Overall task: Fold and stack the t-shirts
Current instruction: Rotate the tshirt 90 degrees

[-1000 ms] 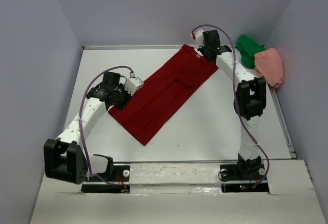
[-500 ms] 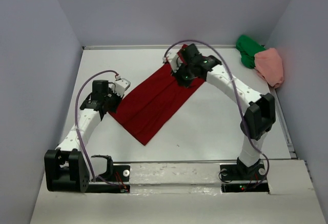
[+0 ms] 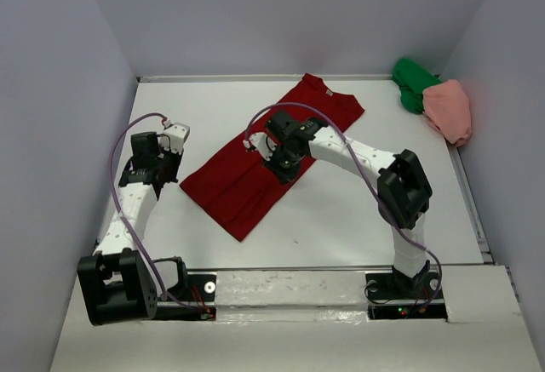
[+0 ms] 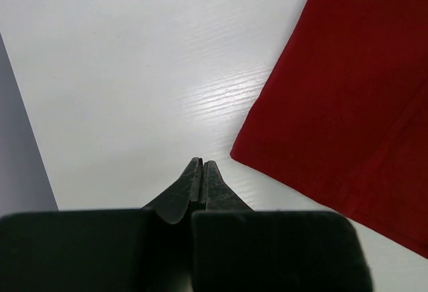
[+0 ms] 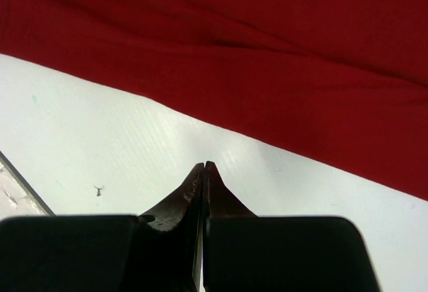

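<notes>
The dark red t-shirt (image 3: 255,176) lies flat on the white table (image 3: 358,219) as a long diagonal strip, collar at the back. My left gripper (image 3: 163,169) is shut and holds nothing. It hovers over bare table just left of the shirt's near-left corner (image 4: 334,105). My right gripper (image 3: 286,173) is also shut with nothing in it, low over the shirt's right long edge (image 5: 281,105), tips above white table. The green t-shirt (image 3: 413,82) and the salmon pink t-shirt (image 3: 449,110) sit bunched in the back right corner.
Grey walls enclose the table on the left, back and right. A raised strip (image 3: 298,271) runs along the front edge by the arm bases. My right forearm (image 3: 349,155) stretches across the table's middle.
My right arm has swung from the collar end at the back down to the shirt's middle. My left arm has drawn leftward off the shirt onto bare table. Both grippers stayed shut.
</notes>
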